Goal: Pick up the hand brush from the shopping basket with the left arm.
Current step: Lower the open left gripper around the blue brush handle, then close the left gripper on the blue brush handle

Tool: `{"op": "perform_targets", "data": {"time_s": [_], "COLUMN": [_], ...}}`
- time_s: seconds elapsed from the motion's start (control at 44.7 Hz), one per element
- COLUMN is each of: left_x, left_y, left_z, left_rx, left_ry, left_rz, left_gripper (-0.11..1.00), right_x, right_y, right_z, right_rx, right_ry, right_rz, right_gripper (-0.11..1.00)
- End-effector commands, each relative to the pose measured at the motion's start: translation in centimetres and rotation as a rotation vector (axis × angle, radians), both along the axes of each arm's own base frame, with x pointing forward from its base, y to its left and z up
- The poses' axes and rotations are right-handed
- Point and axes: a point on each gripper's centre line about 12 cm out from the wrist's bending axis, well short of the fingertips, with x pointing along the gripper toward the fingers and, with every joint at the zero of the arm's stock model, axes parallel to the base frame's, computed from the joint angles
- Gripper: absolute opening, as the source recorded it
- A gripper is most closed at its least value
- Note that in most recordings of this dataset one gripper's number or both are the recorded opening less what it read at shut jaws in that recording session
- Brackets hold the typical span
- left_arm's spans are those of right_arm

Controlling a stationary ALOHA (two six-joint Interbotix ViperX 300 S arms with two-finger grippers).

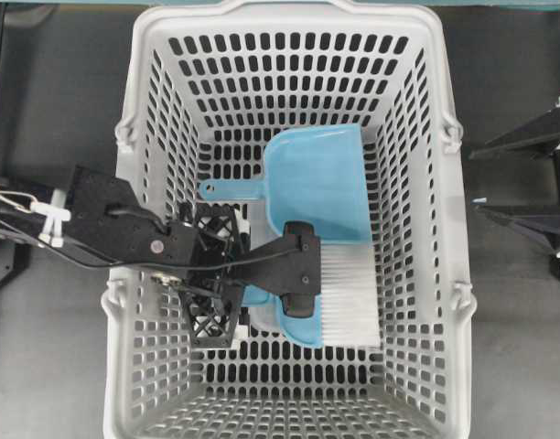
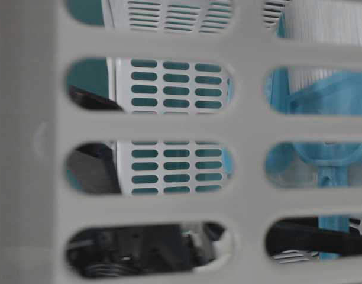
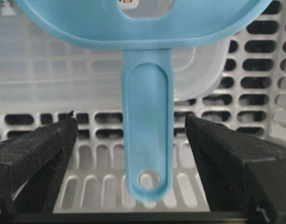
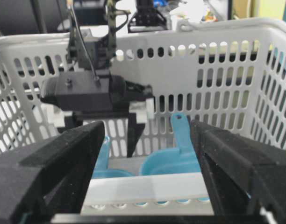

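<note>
The light-grey shopping basket [image 1: 147, 137] holds the light-blue hand brush [image 1: 300, 329], its white bristles [image 1: 349, 297] pointing right. My left arm [image 1: 106, 219] reaches in over the left wall. Its gripper [image 1: 227, 274] is open around the brush's thin handle [image 3: 147, 140]. The left wrist view shows a gap on each side between handle and fingers [image 3: 40, 149]. Overhead, the arm's black camera mount hides part of the brush. My right gripper [image 1: 474, 181] stands open outside the basket's right wall. From there it sees the left gripper [image 4: 133, 135] and the brush handle [image 4: 102, 149].
A matching blue dustpan [image 1: 321, 183] lies just behind the brush, its handle [image 1: 230, 189] pointing left toward the basket's left wall. The table-level view looks through the blurred basket wall [image 2: 27, 148]. The near rim [image 4: 147, 186] crosses the right wrist view.
</note>
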Motion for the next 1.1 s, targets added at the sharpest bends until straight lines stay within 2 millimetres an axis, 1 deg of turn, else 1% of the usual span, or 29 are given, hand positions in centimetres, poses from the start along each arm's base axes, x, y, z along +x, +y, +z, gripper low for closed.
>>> {"op": "perform_targets", "data": {"time_s": [0.0, 0.09, 0.224, 0.56, 0.605, 0.649, 0.694, 0.806, 0.851, 0.873, 1.075], "left_x": [0.1, -0.1, 0.3, 0.3, 0.3, 0.4, 0.4, 0.5, 0.5, 0.5, 0.4], "left_y": [-0.1, 0.0, -0.1, -0.1, -0.2, -0.2, -0.3, -0.5, -0.5, -0.6, -0.9], "left_z": [-0.8, -2.1, -1.9, -1.9, -1.9, -1.9, -1.8, -1.7, -1.7, -1.7, -1.7], "left_rx": [-0.001, 0.001, -0.001, -0.003, -0.004, -0.006, -0.007, -0.009, -0.008, -0.008, -0.008], "left_ry": [-0.014, 0.001, -0.014, -0.012, -0.015, -0.020, -0.027, -0.038, -0.038, -0.039, -0.039], "left_rz": [-0.003, -0.004, -0.007, 0.000, 0.002, 0.004, 0.003, -0.005, -0.011, -0.013, -0.020], "left_gripper": [0.90, 0.90, 0.90, 0.88, 0.84, 0.77, 0.67, 0.35, 0.25, 0.23, 0.24], "right_x": [0.1, 0.1, 0.1, 0.0, 0.0, 0.0, 0.0, 0.0, 0.0, 0.0, 0.0], "right_y": [0.0, 0.0, 0.0, 0.0, 0.0, 0.0, 0.0, 0.0, 0.0, 0.0, 0.0], "right_z": [0.2, 0.0, 0.0, -0.2, -0.2, -0.2, -0.2, -0.3, -0.3, -0.3, -0.5], "right_rx": [0.005, 0.008, 0.008, 0.008, 0.008, 0.009, 0.008, 0.012, 0.011, 0.012, 0.012], "right_ry": [-0.006, -0.002, -0.003, 0.003, 0.003, 0.003, 0.003, 0.005, 0.006, 0.006, 0.011], "right_rz": [0.001, 0.001, 0.001, 0.000, 0.000, 0.000, 0.000, 0.000, 0.000, 0.000, 0.000], "right_gripper": [0.71, 0.71, 0.71, 0.71, 0.71, 0.71, 0.71, 0.71, 0.71, 0.71, 0.71]}}
